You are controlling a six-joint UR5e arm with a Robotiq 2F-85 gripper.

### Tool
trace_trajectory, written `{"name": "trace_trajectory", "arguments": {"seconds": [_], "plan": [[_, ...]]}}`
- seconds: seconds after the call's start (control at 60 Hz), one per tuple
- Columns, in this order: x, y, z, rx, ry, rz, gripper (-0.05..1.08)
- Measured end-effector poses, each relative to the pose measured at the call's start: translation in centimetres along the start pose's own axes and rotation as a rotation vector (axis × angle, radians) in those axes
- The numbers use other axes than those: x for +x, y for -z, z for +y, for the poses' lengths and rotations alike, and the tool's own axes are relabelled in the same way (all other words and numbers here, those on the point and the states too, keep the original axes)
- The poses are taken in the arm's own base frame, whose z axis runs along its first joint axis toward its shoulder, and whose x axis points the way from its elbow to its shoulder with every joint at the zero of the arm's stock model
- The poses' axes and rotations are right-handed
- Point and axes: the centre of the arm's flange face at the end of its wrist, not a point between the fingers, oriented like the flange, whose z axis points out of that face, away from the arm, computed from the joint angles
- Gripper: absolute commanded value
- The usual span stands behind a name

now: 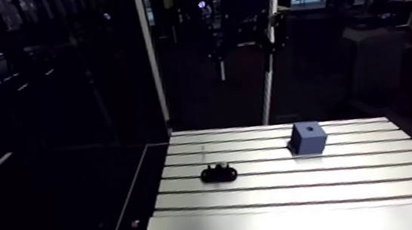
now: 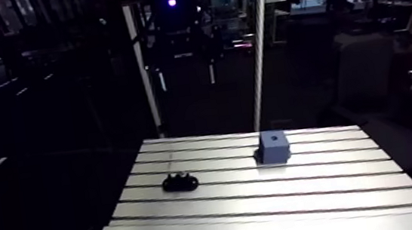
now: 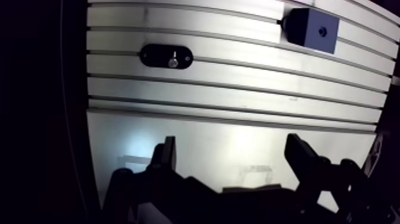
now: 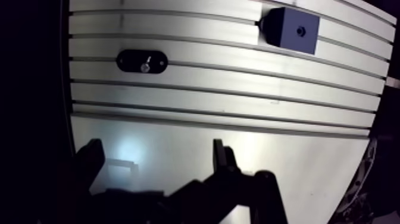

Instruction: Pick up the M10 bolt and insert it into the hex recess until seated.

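Gripper [image 3: 232, 146]: dark fingers wide apart, nothing between them.
Bolt [image 3: 172, 61]: small, silvery, seated in a black oval holder [image 3: 153, 55] well ahead of the jaws, toward the table's side edge.
Blue block [image 3: 309, 30]: matte cube with a dark hole in its top face, farther ahead, on the opposite side from the holder and well apart from it.
Table [image 3: 238, 113]: brushed aluminium, a smooth strip under the jaws, bare parallel slots ahead.
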Motion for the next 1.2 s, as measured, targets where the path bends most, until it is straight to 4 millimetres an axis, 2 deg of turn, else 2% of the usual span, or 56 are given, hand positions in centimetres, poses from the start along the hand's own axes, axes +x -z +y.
{"name": "trace_trajectory", "arguments": {"seconds": [0.183, 0.367, 0.867, 1.2], "plan": [[0.3, -2.4, -2.3, -0.005, 0.100, 0.037, 0.01], [0.2, -5.0, -3.6, -0.013, 0.181, 0.086, 0.01], [-1.1, -13.3, -4.4, -0.029, 0.293, 0.154, 0.01], [-2.0, -17.1, -4.6, -0.039, 0.316, 0.212, 0.01]]}}
